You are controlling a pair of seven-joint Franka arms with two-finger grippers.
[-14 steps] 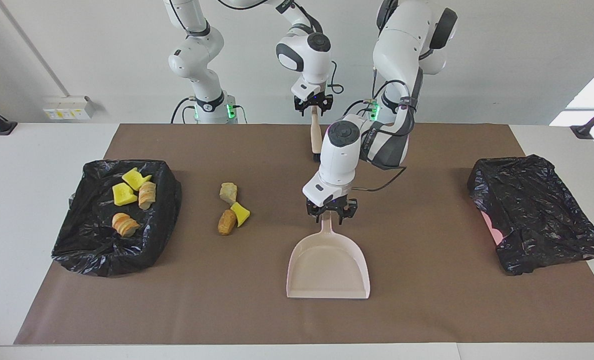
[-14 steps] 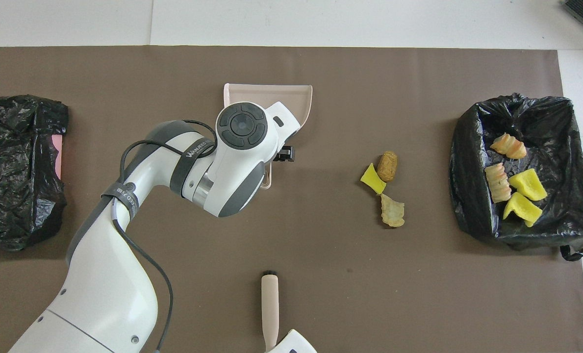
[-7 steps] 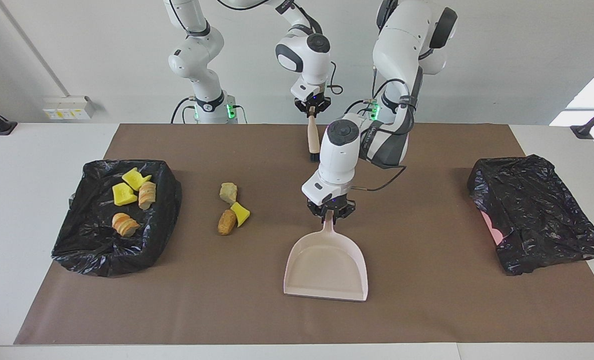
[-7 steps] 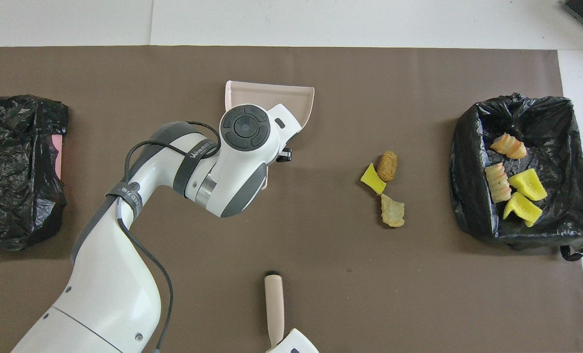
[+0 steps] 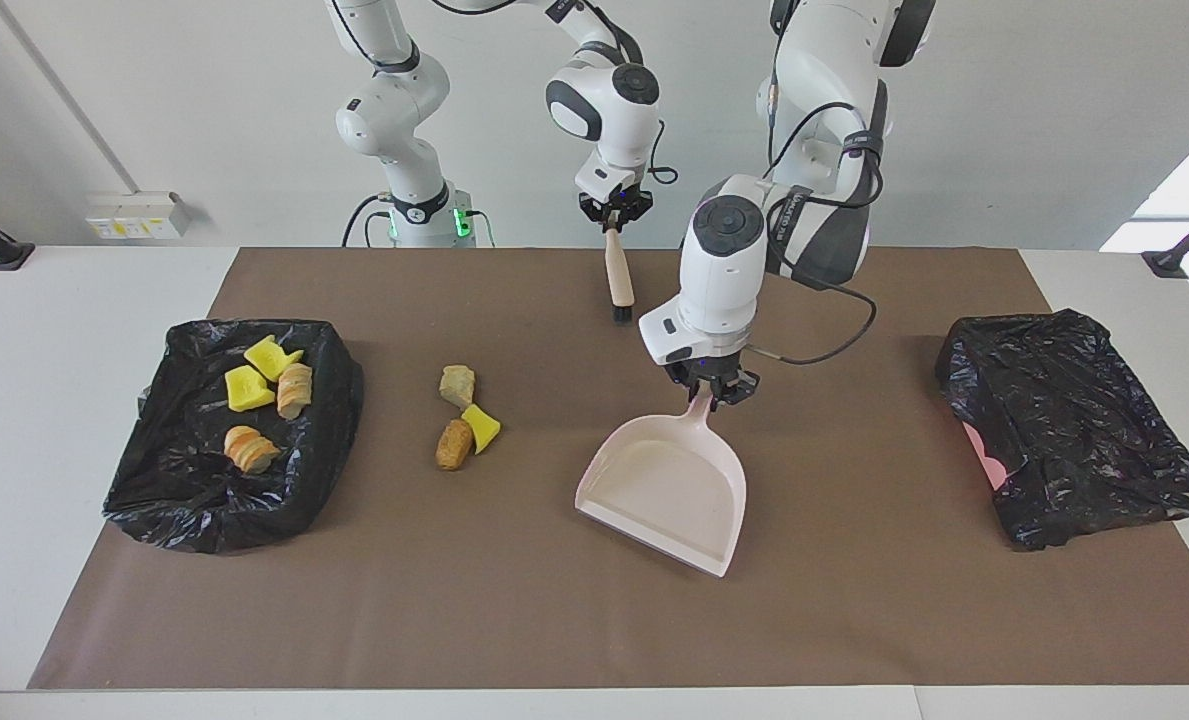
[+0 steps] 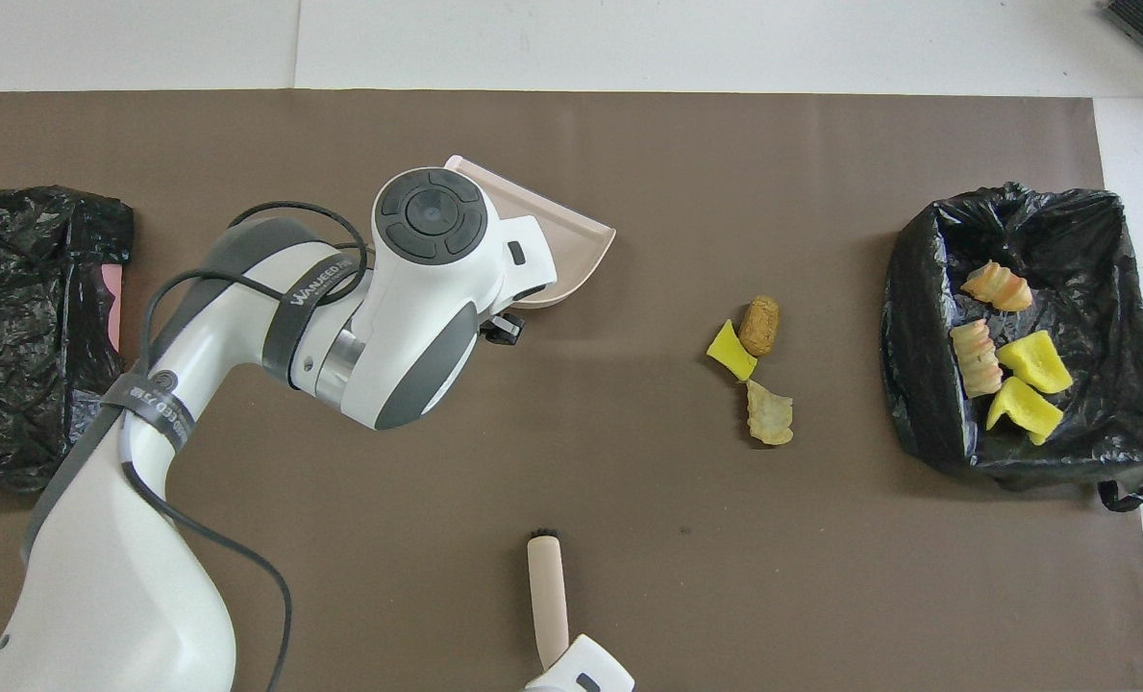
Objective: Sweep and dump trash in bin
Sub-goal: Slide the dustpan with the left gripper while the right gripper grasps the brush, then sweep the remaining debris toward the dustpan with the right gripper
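A white table point(image 5: 74, 420) carries a brown mat point(image 5: 854, 600); above it, a plain pale wall point(image 5: 1004, 120) holds what may be a socket box point(image 5: 134, 214).

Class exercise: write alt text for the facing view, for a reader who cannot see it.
The left tool holds a pink dustpan by its handle, tilted above the brown mat; the right tool holds a brush. Three trash lumps lie loose; four sit in a black-lined bin.
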